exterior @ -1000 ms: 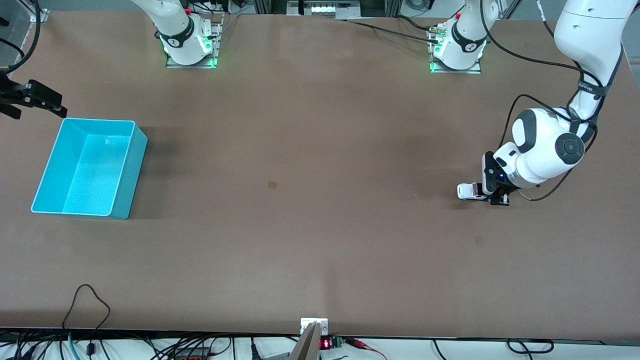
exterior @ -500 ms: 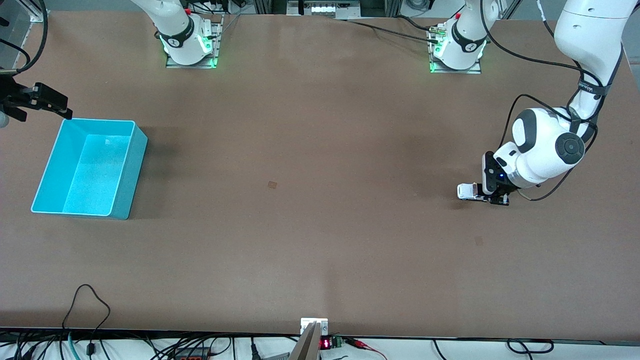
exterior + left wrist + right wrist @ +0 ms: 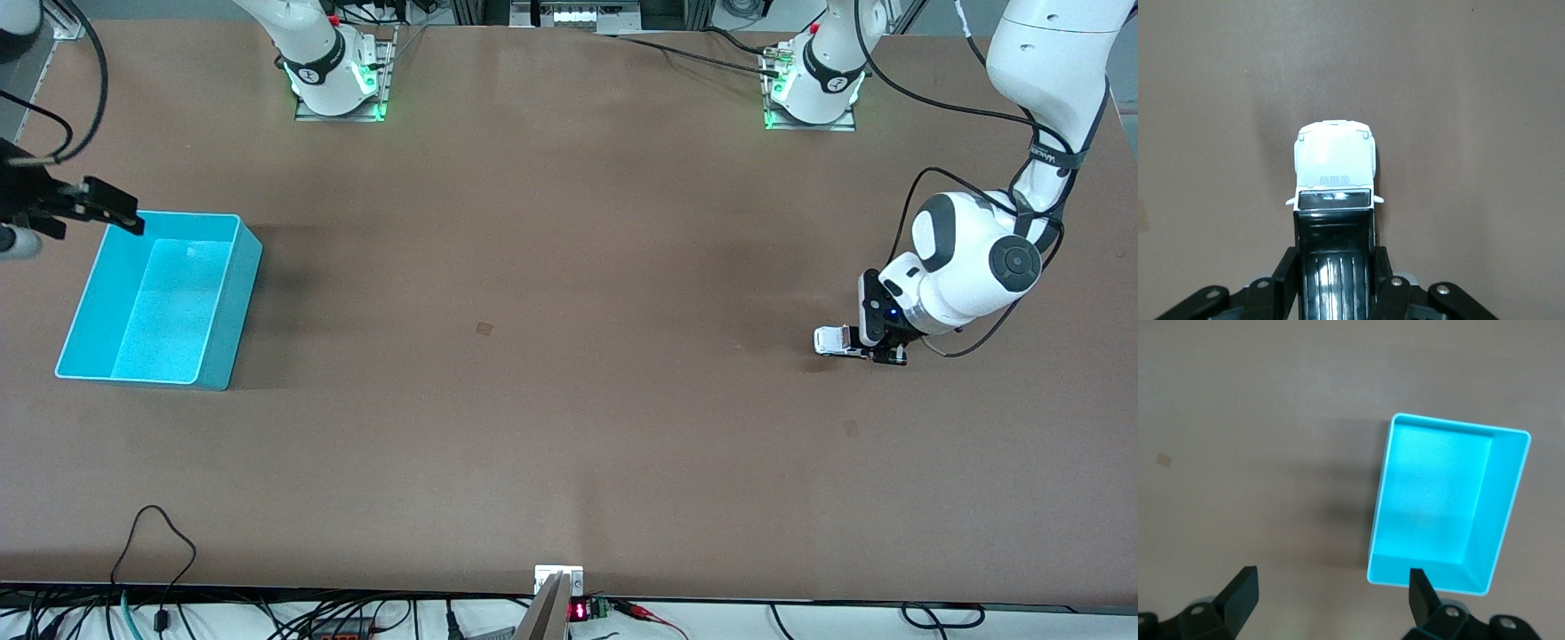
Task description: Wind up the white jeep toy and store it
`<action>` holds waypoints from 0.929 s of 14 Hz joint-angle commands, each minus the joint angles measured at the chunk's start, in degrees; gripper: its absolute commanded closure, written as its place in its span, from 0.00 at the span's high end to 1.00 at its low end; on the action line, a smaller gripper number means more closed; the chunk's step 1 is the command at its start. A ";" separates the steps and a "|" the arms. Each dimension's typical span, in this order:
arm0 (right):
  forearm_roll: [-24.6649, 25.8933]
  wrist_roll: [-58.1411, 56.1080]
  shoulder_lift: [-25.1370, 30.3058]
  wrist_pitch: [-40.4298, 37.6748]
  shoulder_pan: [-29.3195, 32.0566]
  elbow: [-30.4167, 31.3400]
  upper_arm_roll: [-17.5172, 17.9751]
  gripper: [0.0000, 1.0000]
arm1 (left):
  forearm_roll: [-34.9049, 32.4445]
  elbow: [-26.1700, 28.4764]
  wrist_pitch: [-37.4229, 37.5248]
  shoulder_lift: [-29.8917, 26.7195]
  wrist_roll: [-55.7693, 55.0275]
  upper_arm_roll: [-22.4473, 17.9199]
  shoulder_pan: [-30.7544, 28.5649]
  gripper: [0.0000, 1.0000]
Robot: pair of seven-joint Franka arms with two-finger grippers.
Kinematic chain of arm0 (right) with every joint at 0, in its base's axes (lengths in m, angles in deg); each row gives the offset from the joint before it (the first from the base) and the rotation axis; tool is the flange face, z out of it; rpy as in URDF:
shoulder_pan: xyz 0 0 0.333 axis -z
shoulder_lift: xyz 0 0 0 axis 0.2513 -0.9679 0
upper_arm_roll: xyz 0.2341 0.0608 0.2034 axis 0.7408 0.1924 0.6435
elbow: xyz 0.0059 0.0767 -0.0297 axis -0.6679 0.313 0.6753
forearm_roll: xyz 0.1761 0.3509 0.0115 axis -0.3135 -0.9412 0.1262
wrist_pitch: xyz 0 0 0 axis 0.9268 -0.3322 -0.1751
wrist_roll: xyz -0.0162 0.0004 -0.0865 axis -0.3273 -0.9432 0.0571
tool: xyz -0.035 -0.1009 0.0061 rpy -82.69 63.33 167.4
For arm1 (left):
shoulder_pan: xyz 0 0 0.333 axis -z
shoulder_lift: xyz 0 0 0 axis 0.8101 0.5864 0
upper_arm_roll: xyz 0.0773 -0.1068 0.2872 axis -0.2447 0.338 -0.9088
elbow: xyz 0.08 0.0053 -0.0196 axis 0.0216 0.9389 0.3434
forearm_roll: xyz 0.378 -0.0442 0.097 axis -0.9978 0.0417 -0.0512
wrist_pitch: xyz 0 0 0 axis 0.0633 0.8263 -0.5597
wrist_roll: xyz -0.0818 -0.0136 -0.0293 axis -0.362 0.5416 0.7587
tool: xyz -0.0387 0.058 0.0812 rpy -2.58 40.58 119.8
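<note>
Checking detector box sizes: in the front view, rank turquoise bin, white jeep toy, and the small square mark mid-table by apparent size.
1. turquoise bin, by far the largest.
2. white jeep toy, part hidden by the left gripper shut on it.
3. square mark, smallest.

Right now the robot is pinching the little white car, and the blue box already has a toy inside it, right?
Not quite. The left gripper is shut on the little white car on the table, but the blue box has nothing inside it. The right wrist view shows its bare floor, with the open right gripper above it.
</note>
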 commanded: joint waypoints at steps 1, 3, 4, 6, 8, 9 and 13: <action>-0.72 -0.25 -3.62 1.32 -2.79 -0.54 -0.04 1.00 | -0.44 1.03 0.78 -1.23 -0.22 0.11 -0.70 0.25; -0.28 -0.34 -6.08 1.41 -3.93 -0.54 -0.04 1.00 | -0.44 1.03 0.87 -1.23 -1.27 0.02 -0.96 0.24; -0.02 -0.34 -6.96 1.41 -4.46 -0.54 -0.04 1.00 | -0.44 1.03 0.87 -1.23 -1.36 0.02 -1.31 0.24; 0.16 -0.25 -8.72 1.41 -5.69 -0.54 -0.04 1.00 | -0.44 1.03 0.87 -1.23 -1.88 -0.07 -1.49 0.24; 0.07 -0.25 -9.96 1.41 -6.14 -0.54 -0.04 1.00 | -0.44 1.12 1.48 -1.05 -2.33 -0.07 -2.02 0.24; -0.01 -0.34 -10.13 1.41 -6.14 -0.54 -0.04 1.00 | -0.52 1.12 1.57 -0.96 -2.50 -0.07 -2.37 0.24; -0.98 -0.25 -11.71 1.58 -6.14 -0.54 -0.04 1.00 | -0.61 1.03 1.49 -0.52 -2.15 0.02 -2.46 0.24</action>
